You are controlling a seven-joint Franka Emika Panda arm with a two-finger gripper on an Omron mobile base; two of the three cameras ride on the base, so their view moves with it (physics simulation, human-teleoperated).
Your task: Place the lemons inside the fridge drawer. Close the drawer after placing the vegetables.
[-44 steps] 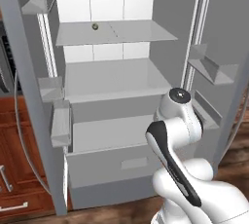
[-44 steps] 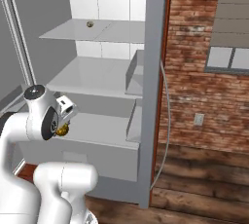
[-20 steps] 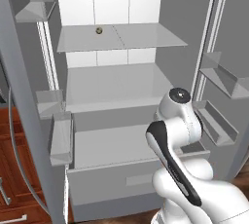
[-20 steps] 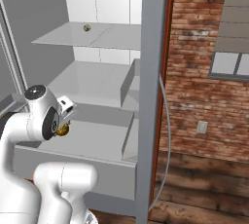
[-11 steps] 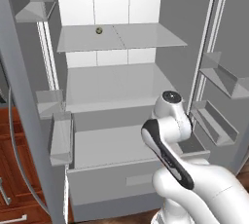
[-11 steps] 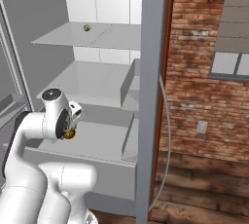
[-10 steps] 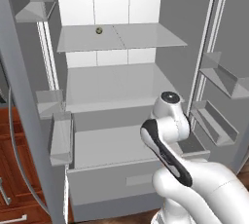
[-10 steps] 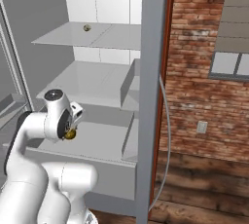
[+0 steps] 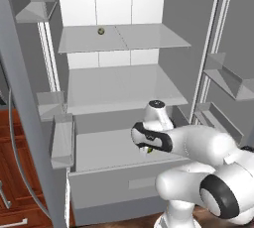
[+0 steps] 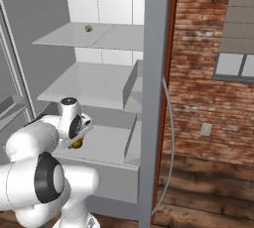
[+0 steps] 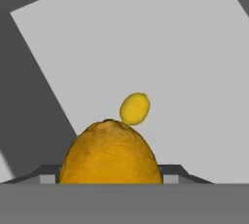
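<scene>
Gripper (image 10: 77, 142) closing on a rounded, matt orange-yellow lemon (image 11: 111, 154) with finely mottled skin, hanging over the open fridge drawer (image 9: 124, 186). A second lemon (image 11: 134, 108), smooth, bright yellow and oval, is lying on the drawer's flat pale-grey floor. The drawer is standing pulled out, a plain box with a small rectangular mark on its front. Above it, flat grey shelves (image 9: 121, 37) are spanning the white-backed fridge; a red brick wall (image 10: 213, 63) is flanking the fridge's right side

Held lemon (image 11: 111, 155) sits between the tool's (image 11: 111, 178) fingertips.
</scene>
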